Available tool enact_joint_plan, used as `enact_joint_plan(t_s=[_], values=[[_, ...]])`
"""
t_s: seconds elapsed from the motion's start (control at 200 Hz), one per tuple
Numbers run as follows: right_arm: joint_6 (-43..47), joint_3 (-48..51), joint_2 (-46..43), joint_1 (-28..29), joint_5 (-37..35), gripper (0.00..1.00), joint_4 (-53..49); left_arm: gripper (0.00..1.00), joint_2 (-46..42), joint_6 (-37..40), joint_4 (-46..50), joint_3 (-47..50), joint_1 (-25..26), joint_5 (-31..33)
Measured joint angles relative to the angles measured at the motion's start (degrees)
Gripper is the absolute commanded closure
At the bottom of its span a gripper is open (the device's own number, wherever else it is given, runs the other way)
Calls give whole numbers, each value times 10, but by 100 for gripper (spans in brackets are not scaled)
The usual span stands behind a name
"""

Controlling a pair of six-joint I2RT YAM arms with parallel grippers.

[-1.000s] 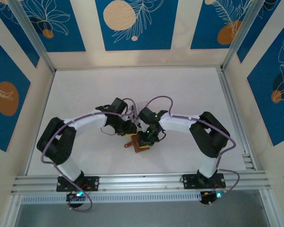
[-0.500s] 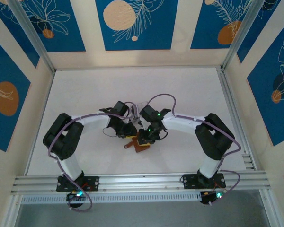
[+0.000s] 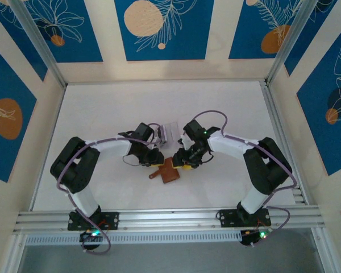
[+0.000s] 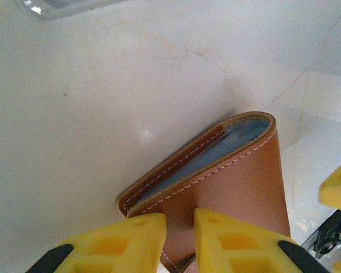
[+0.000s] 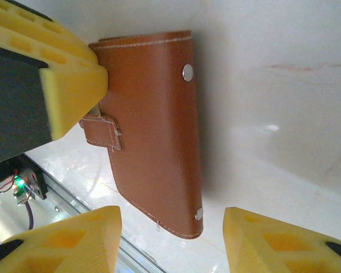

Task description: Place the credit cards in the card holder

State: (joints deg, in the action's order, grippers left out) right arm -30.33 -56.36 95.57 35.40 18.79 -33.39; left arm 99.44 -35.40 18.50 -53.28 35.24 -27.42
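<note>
At left, the left claw [image 4: 181, 220] was nipped narrowly on the near edge of the card holder [image 4: 238, 182], close to its snap tab [image 5: 102, 134]. That thin hold looked like the weak point. A pull could let the leather slip free, or drag the wallet across the white counter [image 3: 102, 114] and leave the pocket mouth too tight to load. The holder lay on the counter between the two arms, folded almost flat. It was tan leather with pale stitching, two metal studs [image 5: 188, 71] and a sliver of blue-grey lining [image 4: 227, 145] at its open end. At right, the right claw [image 5: 171, 220] hung over it, jaws spread wide, gripping nothing. A clear stand [image 3: 170, 132] stood just behind; whether it held the credit cards could not be told.
</note>
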Motion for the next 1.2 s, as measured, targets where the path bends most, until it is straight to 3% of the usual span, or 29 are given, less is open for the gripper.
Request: enact_joint_plan(t_s=[0.435,0.53,0.655,0.79,0.96,1.2], values=[[-15,21,71,13,87,53,91,76,-4,0,-34,20,-3,-11],[-21,21,74,21,94,62,97,76,-4,0,-42,24,-3,-15],[-31,21,74,21,101,84,97,77,-4,0,-45,26,-4,-17],[-40,16,64,21,107,100,85,76,-10,-1,-53,34,-7,-30],[-42,4,10,33,26,100,30,61,-56,1,-48,70,-17,-20],[-53,-34,-128,54,-204,100,-127,50,-199,0,17,102,-53,10]])
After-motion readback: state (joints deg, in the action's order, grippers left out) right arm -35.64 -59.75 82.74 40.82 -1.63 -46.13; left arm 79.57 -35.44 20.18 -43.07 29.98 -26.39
